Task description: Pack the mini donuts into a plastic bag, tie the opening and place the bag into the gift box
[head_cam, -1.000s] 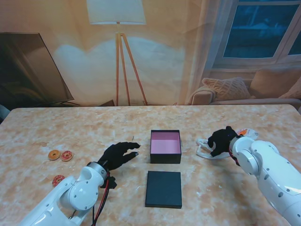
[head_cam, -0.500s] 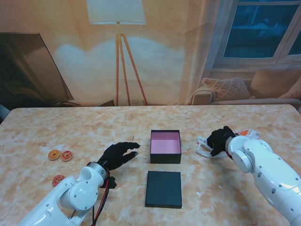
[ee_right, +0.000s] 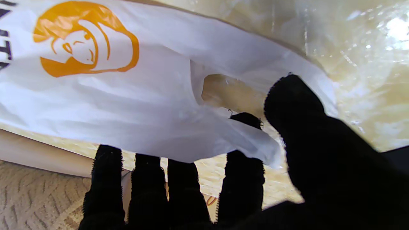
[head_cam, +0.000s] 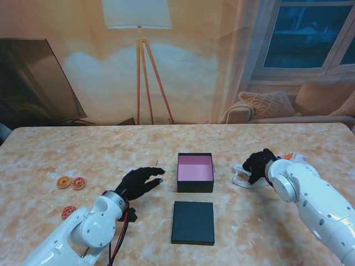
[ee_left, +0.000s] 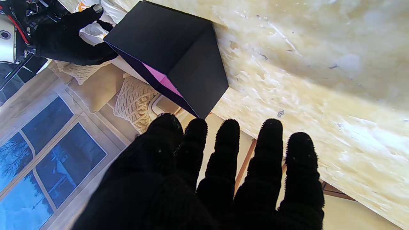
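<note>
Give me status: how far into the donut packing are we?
Early. Done: gift box open, lid beside it. In progress: right hand closing on the plastic bag edge. Left: three donuts on the table unpacked, bag untied; left hand open, idle.

donuts left, bag right of box

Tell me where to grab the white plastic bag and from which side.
Grip the plastic bag at its handle loop beside the cut-out hole, coming from the gift box side. The right hand already has fingers at that thin, flat-lying edge; the printed body offers no fold.
</note>
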